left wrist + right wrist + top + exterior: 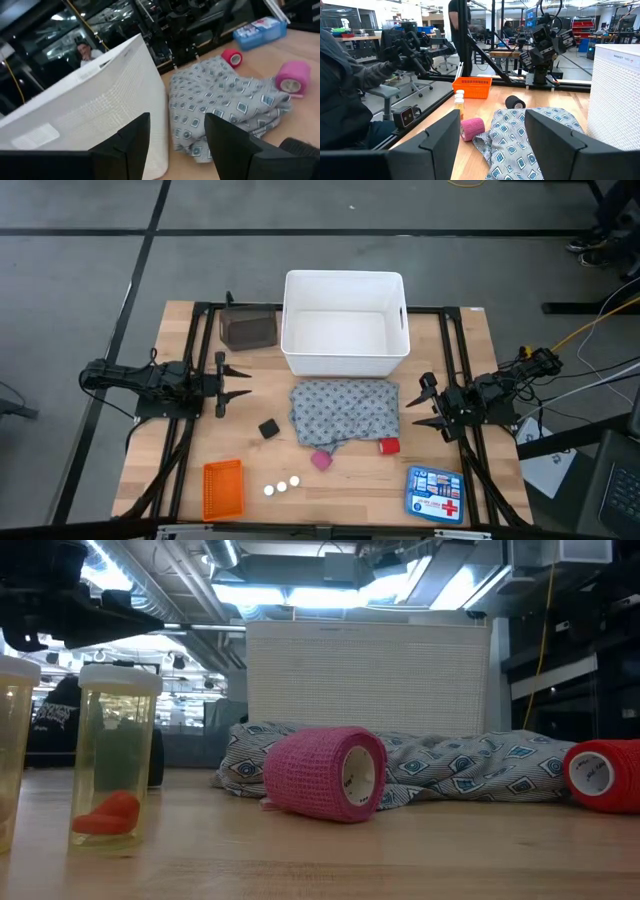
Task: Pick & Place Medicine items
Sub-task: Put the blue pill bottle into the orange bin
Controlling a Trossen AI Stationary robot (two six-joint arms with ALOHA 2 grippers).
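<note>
A grey dotted cloth (345,412) lies crumpled on the table's middle, just in front of a white basket (345,325). A black roll (268,429) rests left of the cloth. A pink roll (321,460) and a red roll (389,446) lie at the cloth's near edge. Three white-capped clear bottles (281,486) stand upright near the front edge. My left gripper (243,383) hovers open at the table's left, pointing level toward the cloth (225,107). My right gripper (420,402) hovers open at the right, also level, with the cloth (520,135) ahead of it.
An orange mesh tray (223,487) sits at the front left and a blue first-aid box (436,494) at the front right. A dark container (249,329) stands left of the white basket. Black frame rails (200,360) run along both table sides.
</note>
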